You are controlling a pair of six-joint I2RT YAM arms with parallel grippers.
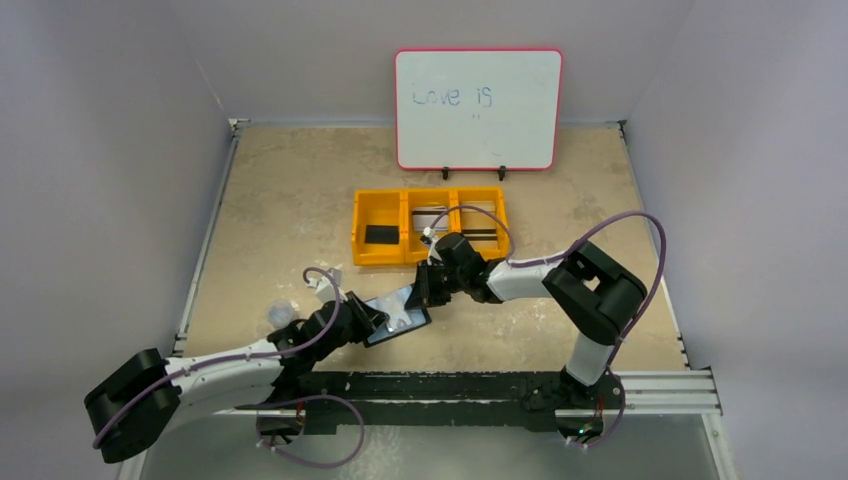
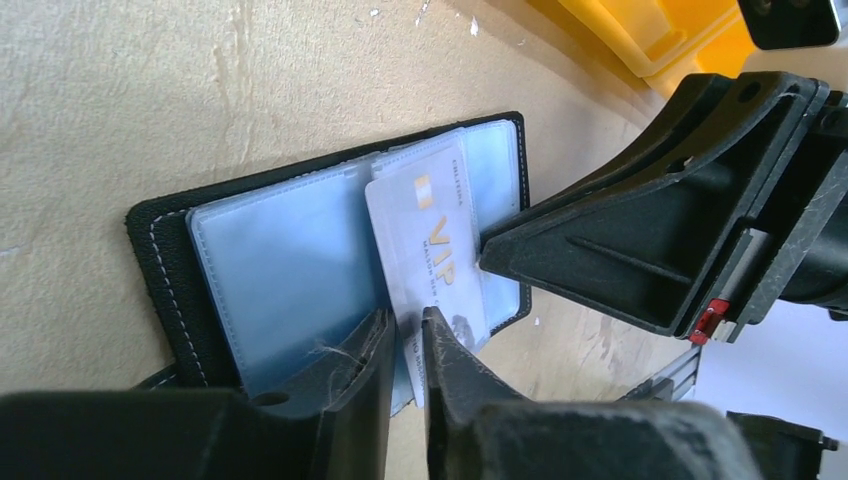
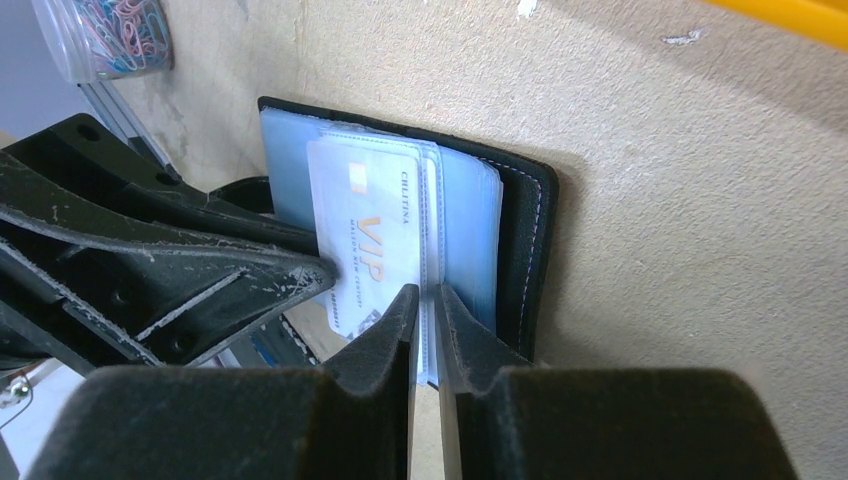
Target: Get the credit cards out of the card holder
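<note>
Card holder point(image 2: 270, 290) lies open on the table point(image 1: 280, 200) between the arms. Left end effector point(image 2: 405, 335) is nearly closed, pinching the edge of a VIP credit card point(image 2: 430, 250) that sticks out of the pockets. Right end effector point(image 3: 425, 305) is clamped narrowly on the pocket edge at the holder's other side. Clear tub point(image 3: 105, 35) holds paper clips. Yellow tray point(image 1: 358, 230) holds a black rectangle point(image 1: 381, 234) in the left compartment and striped cards point(image 1: 480, 222) in the middle and right.

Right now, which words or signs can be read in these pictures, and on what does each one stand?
"Love is": handwritten on the whiteboard.
"VIP": gold letters on the credit card in the card holder.
Smaller print on that card: only partly readable.
</note>
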